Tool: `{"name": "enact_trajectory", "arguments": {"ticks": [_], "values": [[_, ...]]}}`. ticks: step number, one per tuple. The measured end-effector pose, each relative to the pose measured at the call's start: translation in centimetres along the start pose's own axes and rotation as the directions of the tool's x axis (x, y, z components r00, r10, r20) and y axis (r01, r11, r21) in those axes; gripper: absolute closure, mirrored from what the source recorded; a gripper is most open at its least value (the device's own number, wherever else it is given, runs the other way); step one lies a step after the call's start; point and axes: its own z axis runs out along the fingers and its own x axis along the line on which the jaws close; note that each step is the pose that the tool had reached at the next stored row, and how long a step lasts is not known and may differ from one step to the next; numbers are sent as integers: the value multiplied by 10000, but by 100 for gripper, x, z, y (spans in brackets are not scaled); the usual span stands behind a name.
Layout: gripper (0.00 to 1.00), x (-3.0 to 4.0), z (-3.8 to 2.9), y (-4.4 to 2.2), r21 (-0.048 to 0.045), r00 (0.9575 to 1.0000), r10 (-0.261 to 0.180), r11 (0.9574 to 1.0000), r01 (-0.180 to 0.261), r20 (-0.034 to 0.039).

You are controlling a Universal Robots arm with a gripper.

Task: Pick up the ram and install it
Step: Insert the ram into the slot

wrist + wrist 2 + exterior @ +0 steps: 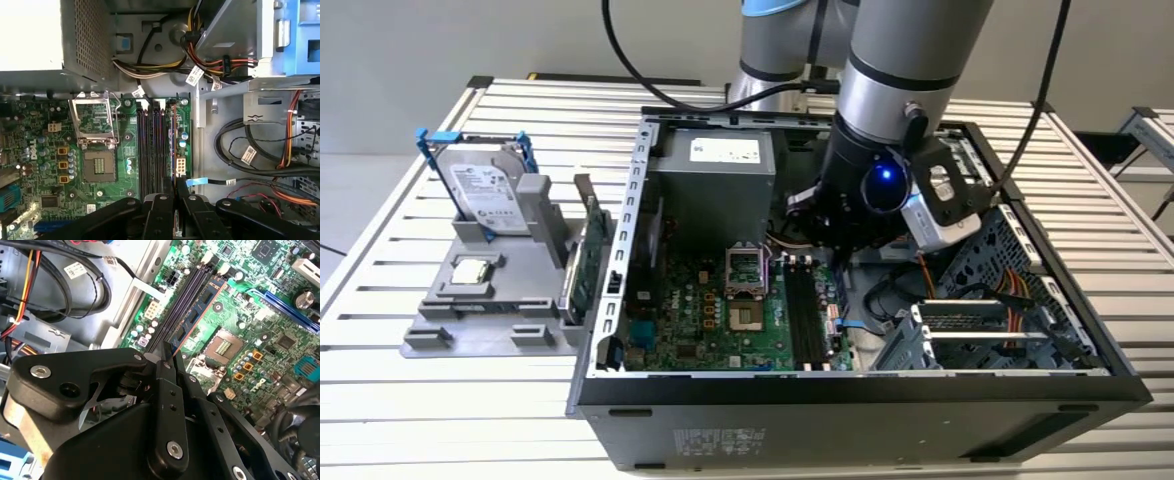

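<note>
So the gripper (174,195) was clamped on the ram (199,316). In the second wrist view the stick poked straight out from between the fingertips (159,210), thin and up on edge, with its dark chips facing sideways. The bit that mattered was that its long axis ran parallel to the black memory slots (150,150) on the motherboard (45,150). In the first wrist view its top edge showed as a thin reddish line, just beyond the outermost slot, the one furthest from the open processor socket (97,167). So the ram sat right between the fingers, not off to a side, and parallel to that slot. It wasn't in a slot. All four slots looked empty. Past the socket was the gray power supply (714,180) at the back of the computer case (854,400). Well outside the case, on the exterior view's left, the gray holder (494,310) had a hard drive (491,200) in a blue frame and a green board (596,250) standing on edge.
</note>
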Motion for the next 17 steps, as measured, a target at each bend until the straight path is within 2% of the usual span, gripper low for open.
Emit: {"name": "enact_trajectory", "arguments": {"ticks": [17], "values": [[100,-21,198,2,0,10000,-2,10000,2,0]]}}
